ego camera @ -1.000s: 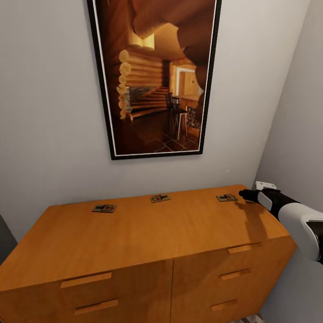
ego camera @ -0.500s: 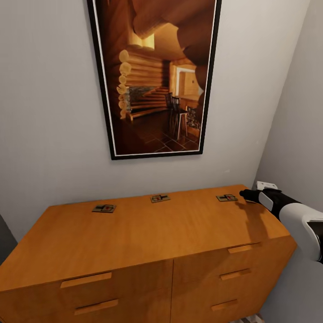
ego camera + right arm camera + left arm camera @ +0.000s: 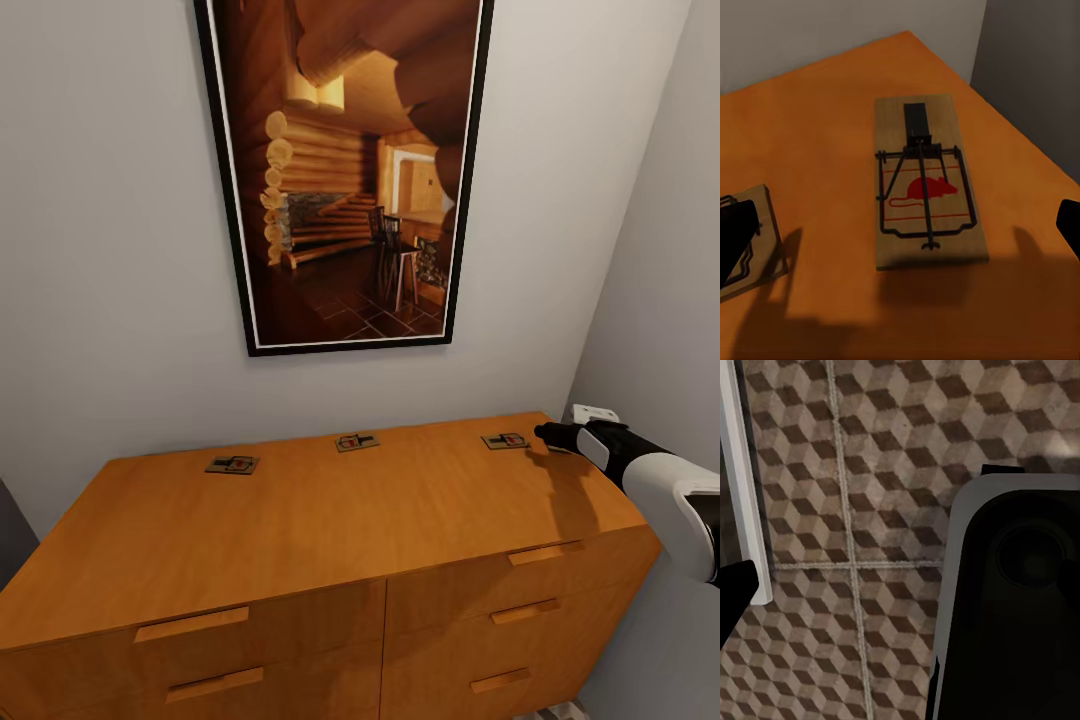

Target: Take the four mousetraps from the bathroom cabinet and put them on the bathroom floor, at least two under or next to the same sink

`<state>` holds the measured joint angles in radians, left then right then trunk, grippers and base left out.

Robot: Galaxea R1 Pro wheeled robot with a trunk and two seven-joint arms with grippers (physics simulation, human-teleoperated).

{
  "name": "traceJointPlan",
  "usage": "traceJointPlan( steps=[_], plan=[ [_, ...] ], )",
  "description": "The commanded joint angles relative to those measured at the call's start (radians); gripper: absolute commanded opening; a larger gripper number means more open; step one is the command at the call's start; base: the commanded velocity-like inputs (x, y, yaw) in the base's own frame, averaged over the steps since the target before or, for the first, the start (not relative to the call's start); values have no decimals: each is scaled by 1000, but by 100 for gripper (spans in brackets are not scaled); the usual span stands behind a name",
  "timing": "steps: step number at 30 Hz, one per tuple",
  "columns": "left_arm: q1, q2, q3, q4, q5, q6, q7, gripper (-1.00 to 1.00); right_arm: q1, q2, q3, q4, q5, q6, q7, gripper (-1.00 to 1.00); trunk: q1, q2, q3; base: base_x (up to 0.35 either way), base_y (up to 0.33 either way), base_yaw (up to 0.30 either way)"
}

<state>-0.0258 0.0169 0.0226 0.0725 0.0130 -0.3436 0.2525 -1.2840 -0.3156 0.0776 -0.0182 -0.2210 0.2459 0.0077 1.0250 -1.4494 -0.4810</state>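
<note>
Right tool (image 3: 545, 433) hovers over the far right corner of the cabinet (image 3: 330, 530), black tips aimed at the nearest mousetrap (image 3: 505, 440), just beside it, not touching. In the right wrist view its two dark fingertips (image 3: 735, 240) sit at opposite edges w/ that trap (image 3: 924, 184) lying free between them, so the tool is spread wide, gripping nothing.

Three traps show in the head view, in a row near the cabinet's back edge: one at right, a middle one (image 3: 356, 441), and a left one (image 3: 232, 464), well apart from each other. Each is a thin flat tan wood rectangle w/ black wire parts. Close up, the nearest has a black wire bow, a black flat tab at one end, and a red mouse outline printed at the center w/ thin red lines; no readable writing. A second trap's corner (image 3: 757, 240) shows beside it.

Cabinet: smooth orange-brown wood, flat top, drawer fronts w/ slim wood bar handles (image 3: 190, 624). Behind it, a pale wall w/ a tall black-framed picture (image 3: 345, 170) of a log-cabin interior.

Left wrist view: floor (image 3: 870, 472) of square tiles in brown/beige cube print, pale grout lines, a white strip (image 3: 746, 487) along one side. One dark left-tool finger (image 3: 735, 592) shows at the edge; can't tell if that tool is spread or pressed together.
</note>
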Motion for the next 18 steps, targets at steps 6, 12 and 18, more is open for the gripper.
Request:
traceJointPlan(
  steps=[6, 12, 18],
  plan=[
    [-2, 0, 2, 4, 1, -8, 1, 100, 0, -1, 8, -2, -9, 6, 0, 100, 0, -1, -1, 0, 0, 0],
    [-2, 0, 2, 4, 1, -8, 1, 100, 0, -2, 8, -2, -9, 6, 0, 100, 0, -1, -1, 0, 0, 0],
    [-2, 0, 2, 4, 1, -8, 1, 100, 0, -3, 8, -2, -9, 6, 0, 100, 0, -1, -6, 0, 0, 0]
  ],
)
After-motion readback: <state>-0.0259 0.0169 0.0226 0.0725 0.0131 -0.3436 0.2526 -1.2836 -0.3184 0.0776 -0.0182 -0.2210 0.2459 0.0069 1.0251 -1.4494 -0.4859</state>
